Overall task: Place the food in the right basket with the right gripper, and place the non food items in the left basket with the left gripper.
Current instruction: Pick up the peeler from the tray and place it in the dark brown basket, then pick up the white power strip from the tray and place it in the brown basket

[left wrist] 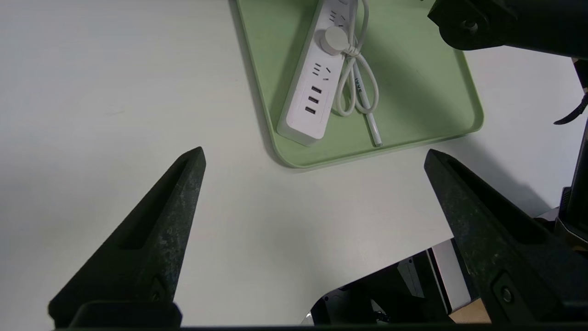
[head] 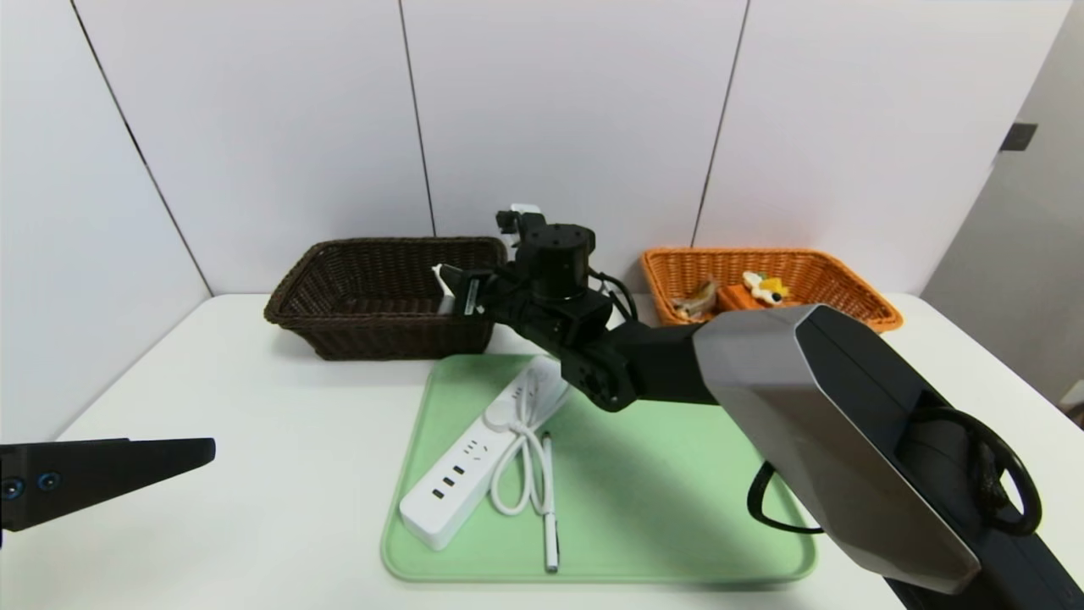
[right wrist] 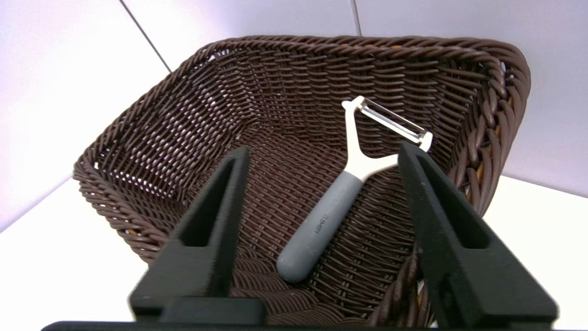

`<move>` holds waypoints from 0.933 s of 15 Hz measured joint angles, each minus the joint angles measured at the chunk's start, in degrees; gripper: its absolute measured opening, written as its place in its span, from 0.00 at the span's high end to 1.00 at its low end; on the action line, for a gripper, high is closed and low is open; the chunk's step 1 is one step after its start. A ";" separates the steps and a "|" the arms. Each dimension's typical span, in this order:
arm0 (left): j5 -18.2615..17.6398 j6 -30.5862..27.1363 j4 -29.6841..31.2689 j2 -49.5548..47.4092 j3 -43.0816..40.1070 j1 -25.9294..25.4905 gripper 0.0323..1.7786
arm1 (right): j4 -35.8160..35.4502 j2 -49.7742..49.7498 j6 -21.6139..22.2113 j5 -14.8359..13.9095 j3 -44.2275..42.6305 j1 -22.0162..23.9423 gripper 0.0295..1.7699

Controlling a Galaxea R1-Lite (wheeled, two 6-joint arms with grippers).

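1. The peeler (right wrist: 321, 225) lies in the dark brown basket (right wrist: 367, 44), grey handle down on the weave and white head toward the far right corner. The right wrist view shows it whole; the head view gives only a part beside the arm, and the left wrist view shows neither basket.
2. The right gripper (right wrist: 325, 149) is over that basket, its fingers well apart with nothing held between them.
3. The power strip (head: 457, 479) slants across the left part of the green tray (head: 677, 542), one end close to the tray's near left corner. Its white cord (head: 527, 440) is coiled on and beside it.
4. The white pen (head: 550, 525) lies just right of the strip, one end near the tray's near edge. The left wrist view shows dark lettering on it and a cord loop across it.
5. The left gripper (left wrist: 315, 151) hangs over the counter (head: 254, 525), left of the tray, spread wide and empty; the head view catches only one finger.
6. The orange basket (head: 872, 319), toward the counter's far right corner, holds two foods: one wrapped snack (head: 698, 301) and, right of it, one cake wedge (head: 766, 289) topped with white and yellow.
7. Count: two baskets, one tray, one peeler, one strip, one pen. One non-food item is in the dark basket, two are on the tray.
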State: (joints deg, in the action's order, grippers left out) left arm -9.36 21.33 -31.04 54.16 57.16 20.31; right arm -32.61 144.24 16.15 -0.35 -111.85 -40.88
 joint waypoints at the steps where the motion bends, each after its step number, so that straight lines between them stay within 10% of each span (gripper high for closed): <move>1: 0.00 -0.06 0.00 0.05 0.55 0.00 0.05 | 0.37 -0.72 -0.09 -0.13 0.00 0.00 0.33; 5: 0.00 -0.72 0.06 1.82 5.07 0.24 0.05 | 8.44 -9.45 -0.20 -0.06 -0.04 -0.18 0.21; 10: 0.07 -3.32 0.41 4.33 6.10 6.73 0.05 | 34.80 -28.37 -0.12 -3.28 0.02 0.09 0.13; 14: 0.85 8.70 1.52 10.75 10.25 16.24 0.05 | 61.03 -40.52 8.31 -8.81 0.44 0.74 0.09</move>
State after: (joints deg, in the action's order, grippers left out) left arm -8.51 30.04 -29.51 64.91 67.41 36.55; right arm 28.42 103.72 24.47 -9.17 -111.41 -40.13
